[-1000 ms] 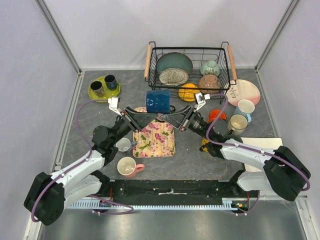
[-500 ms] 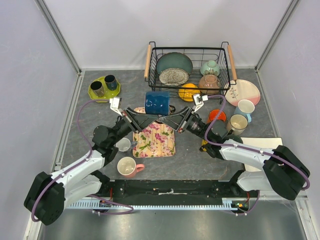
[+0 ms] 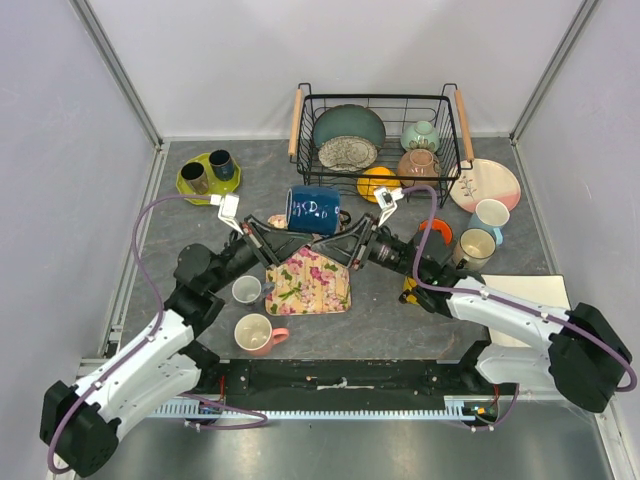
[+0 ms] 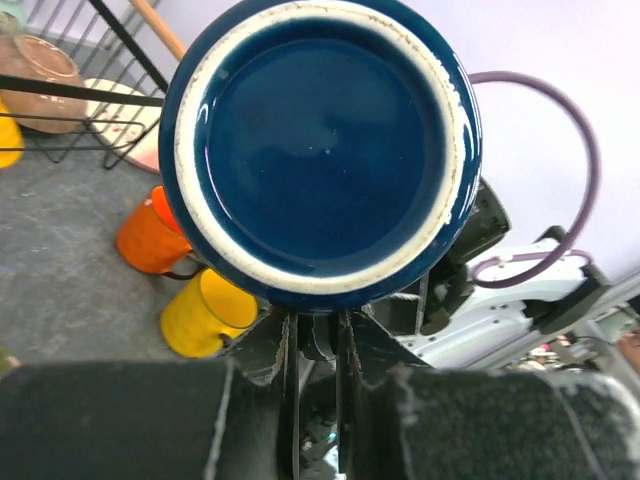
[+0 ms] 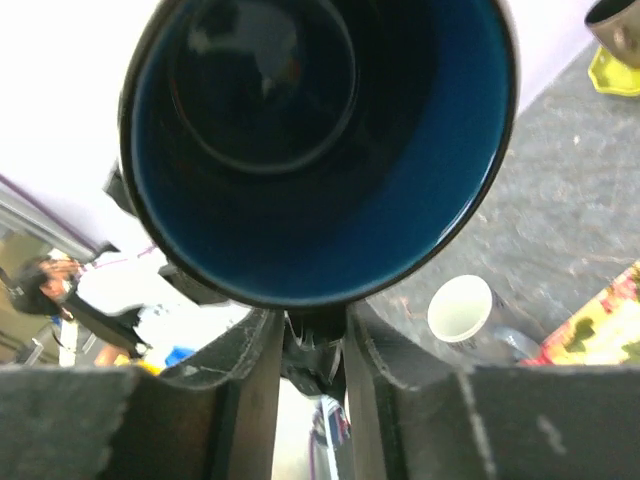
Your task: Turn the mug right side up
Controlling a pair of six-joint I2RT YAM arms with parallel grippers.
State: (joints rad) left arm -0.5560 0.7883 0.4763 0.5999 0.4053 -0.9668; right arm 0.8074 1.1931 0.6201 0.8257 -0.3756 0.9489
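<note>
While your two arms meet over the middle of the bench [image 3: 390, 318], the glossy dark-blue mug [image 3: 313, 209] sits between them in the air, lying on its side above the flowered cloth mat [image 3: 308, 282] and touching neither the mat nor the bench. It has pale markings on its rounded wall.

Your left claw [image 3: 296, 232] comes in from the base end. Its wrist view faces the mug's round, smooth foot, ringed by a rough unglazed band, and the black fingers [image 4: 268, 345] are drawn close on a dark part under the mug, gripping it.

Your right claw [image 3: 334, 237] comes in from the mouth end. Its view looks straight into the shiny blue hollow, and its fingers [image 5: 250, 350] are opening around a dark rounded piece just below the rim.

Behind the mug stands the black wire basket [image 3: 300, 135] with wooden handles. An orange cup [image 4: 150, 238] and a yellow cup [image 4: 205, 312] stand on the grey speckled surface.
</note>
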